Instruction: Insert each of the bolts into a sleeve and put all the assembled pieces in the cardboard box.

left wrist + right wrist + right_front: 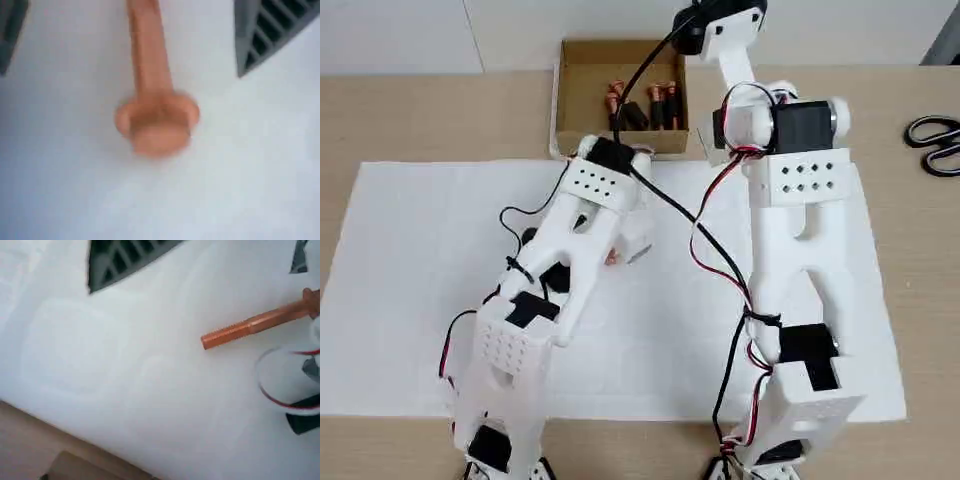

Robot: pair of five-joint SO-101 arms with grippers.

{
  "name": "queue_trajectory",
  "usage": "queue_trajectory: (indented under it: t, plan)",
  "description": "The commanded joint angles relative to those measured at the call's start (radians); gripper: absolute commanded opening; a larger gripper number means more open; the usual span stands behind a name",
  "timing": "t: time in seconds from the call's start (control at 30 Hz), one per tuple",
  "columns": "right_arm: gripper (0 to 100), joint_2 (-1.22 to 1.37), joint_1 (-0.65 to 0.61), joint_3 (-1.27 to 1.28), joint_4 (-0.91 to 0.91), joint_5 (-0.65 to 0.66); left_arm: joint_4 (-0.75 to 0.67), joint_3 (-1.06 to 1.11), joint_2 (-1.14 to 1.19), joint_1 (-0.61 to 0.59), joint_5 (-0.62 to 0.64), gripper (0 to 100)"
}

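**Overhead and wrist views, two-arm bolt assembly.** The left arm [535, 300] extends over the white sheet [410, 300] that covers the near part of the table [420, 110]. The left gripper [125, 70] is lowered close to the sheet with its jaws spread wide. One orange bolt [155, 112] lies flat on the sheet between them, head toward the wrist camera and clear of both jaws. The cardboard box [563, 100] stands just beyond the sheet's far edge, left of the right arm [800, 210]. It holds several assembled pieces [660, 105], orange bolts seated in black sleeves. The right gripper [715, 22] is raised at the far side, just right of the box; whether it is spread or pressed together cannot be told. Scissors [935, 145] lie on the bare table at the far right, well apart from the sheet's contents.
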Motion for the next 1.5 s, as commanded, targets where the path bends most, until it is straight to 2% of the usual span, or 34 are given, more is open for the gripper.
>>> queue_trajectory:
  t: [0.0, 0.2, 0.37, 0.43, 0.6, 0.8, 0.97, 1.1, 1.3, 1.47]
  plan:
    - [28.4, -0.053, 0.005, -0.040, -0.013, 0.009, -0.069, 0.035, 0.015, -0.009, 0.003, 28]
    - [28.4, -0.058, 0.005, -0.040, -0.012, 0.009, -0.167, 0.036, 0.086, -0.008, -0.002, 27]
    - [28.4, -0.061, 0.005, -0.040, -0.012, 0.009, -0.247, 0.031, 0.092, -0.006, -0.018, 15]
    - [28.4, -0.061, 0.005, -0.040, -0.012, 0.015, -0.245, 0.016, 0.087, -0.006, -0.038, 12]
    - [28.4, -0.056, 0.005, -0.041, -0.024, 0.041, -0.239, -0.048, 0.083, 0.032, -0.023, 12]
    - [28.4, -0.061, 0.004, -0.041, -0.062, 0.041, -0.308, -0.056, 0.146, 0.043, -0.015, 11]
    - [28.4, -0.054, 0.004, -0.041, -0.058, 0.041, -0.305, -0.067, 0.149, 0.064, -0.038, 0]
    - [28.4, -0.054, 0.004, -0.041, -0.054, 0.041, -0.236, -0.122, 0.149, 0.069, -0.117, 1]
    - [28.4, -0.053, 0.004, -0.017, -0.054, 0.038, 0.015, -0.381, 0.124, 0.097, -0.121, 1]
    - [28.4, -0.054, 0.008, 0.020, -0.054, 0.040, 0.038, -0.486, 0.089, 0.107, -0.121, 1]
